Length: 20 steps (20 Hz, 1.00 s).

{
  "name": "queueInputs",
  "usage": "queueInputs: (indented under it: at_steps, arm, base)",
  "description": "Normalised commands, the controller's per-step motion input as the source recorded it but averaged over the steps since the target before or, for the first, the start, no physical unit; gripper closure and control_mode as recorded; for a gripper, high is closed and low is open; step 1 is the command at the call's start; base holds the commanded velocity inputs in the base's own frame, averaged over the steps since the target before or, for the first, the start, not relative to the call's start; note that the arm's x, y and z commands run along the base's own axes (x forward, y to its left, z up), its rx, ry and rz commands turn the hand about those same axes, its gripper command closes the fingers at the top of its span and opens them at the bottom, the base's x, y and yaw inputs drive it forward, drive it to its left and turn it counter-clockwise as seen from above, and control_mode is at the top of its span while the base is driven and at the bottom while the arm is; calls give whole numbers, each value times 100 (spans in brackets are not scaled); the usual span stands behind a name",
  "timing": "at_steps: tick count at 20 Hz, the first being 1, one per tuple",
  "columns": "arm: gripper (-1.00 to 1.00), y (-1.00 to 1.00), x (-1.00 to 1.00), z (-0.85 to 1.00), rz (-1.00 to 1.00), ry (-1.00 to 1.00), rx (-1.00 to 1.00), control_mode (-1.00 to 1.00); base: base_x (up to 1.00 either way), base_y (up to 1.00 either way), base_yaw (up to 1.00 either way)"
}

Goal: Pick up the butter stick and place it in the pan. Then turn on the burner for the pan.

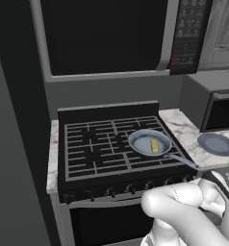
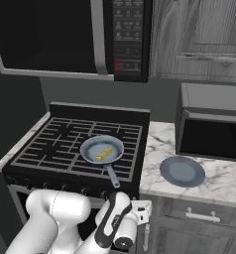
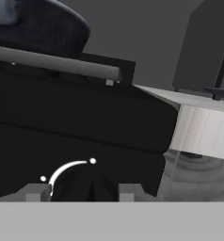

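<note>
The butter stick (image 1: 155,145) is seen lying inside the pan (image 1: 149,142) on the stove's (image 1: 111,144) front right grate. A grey-blue plate (image 2: 182,171) rests on the marble worktop (image 2: 224,181) beside a microwave (image 2: 211,121). The fingers (image 3: 34,195) are spread on either side of a dark stove knob (image 3: 83,184).

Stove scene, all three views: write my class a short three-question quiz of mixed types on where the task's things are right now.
1. True or false: the butter stick lies inside the pan.
2. Multiple choice: the pan's handle points toward
A. the stove's back panel
B. the stove's front edge and its knobs
C. the microwave overhead
3. Fill in: in the hand view, a dark stove knob sits between the ____ of the gripper.

Key
1. True.
2. B.
3. Jaws; they stand either side of the knob, but whether they press on it can't be told.
</note>
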Motion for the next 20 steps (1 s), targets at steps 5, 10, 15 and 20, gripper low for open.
queueInputs:
  at_steps: [5, 10, 15, 20]
  arm:
    - [100, 0, 5, 0, 8, 0, -13, -100]
    - [100, 0, 0, -1, 8, 0, -12, -100]
    - [100, 0, 0, 0, 9, 0, -10, -100]
    - [100, 0, 0, 0, 9, 0, -12, -100]
  base:
    - [0, 0, 0]
    - [0, 0, 0]
    - [0, 0, 0]
    - [0, 0, 0]
